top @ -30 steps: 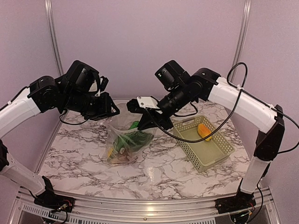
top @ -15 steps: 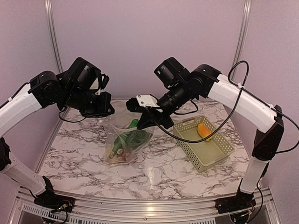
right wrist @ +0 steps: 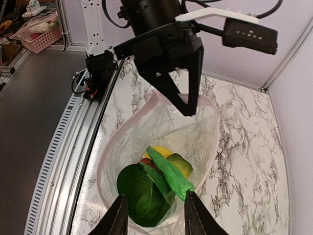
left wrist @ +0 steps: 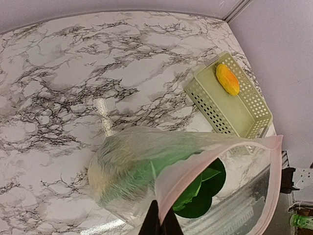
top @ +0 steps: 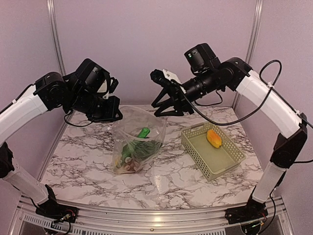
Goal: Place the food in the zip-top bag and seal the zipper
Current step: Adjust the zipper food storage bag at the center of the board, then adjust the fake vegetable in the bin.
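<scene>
The clear zip-top bag (top: 139,133) stands on the marble table with its mouth wide open. My left gripper (top: 116,117) is shut on the bag's rim at its left, the pinch showing in the left wrist view (left wrist: 159,223). The pinkish zipper (left wrist: 202,160) strip is unsealed. Inside the bag lie the green leafy vegetable (right wrist: 146,192), a yellow fruit (right wrist: 160,151) and a brown lump, partly hidden. My right gripper (top: 172,108) hangs open above the bag's right side (right wrist: 154,220), holding nothing. An orange-yellow piece (top: 213,138) lies in the basket.
The pale green lattice basket (top: 215,157) stands to the right of the bag, near the table's right edge. Purple walls close the back and sides. A metal rail (right wrist: 63,147) runs along the table's near edge.
My right gripper has opened and pulled up and back from the bag, leaving the leafy vegetable inside. My left gripper has shut on the bag's rim and held it at the same height.
</scene>
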Controlling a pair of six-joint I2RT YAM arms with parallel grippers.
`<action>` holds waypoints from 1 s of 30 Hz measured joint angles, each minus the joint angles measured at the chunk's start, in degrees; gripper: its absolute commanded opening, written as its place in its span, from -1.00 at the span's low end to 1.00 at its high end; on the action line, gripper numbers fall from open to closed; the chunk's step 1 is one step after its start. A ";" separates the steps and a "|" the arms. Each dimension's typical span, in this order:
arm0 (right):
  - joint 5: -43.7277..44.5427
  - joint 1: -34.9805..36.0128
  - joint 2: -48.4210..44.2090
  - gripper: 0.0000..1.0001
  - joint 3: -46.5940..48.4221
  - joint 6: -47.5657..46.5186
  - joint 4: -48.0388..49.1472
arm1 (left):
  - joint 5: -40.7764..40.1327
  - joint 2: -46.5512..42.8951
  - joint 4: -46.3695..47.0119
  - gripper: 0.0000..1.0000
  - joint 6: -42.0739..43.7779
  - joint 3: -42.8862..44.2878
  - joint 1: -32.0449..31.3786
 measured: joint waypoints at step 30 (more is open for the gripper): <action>3.21 -35.98 -3.67 -0.49 -36.96 7.65 8.57 | -0.50 0.98 2.25 -1.00 1.36 -1.95 0.85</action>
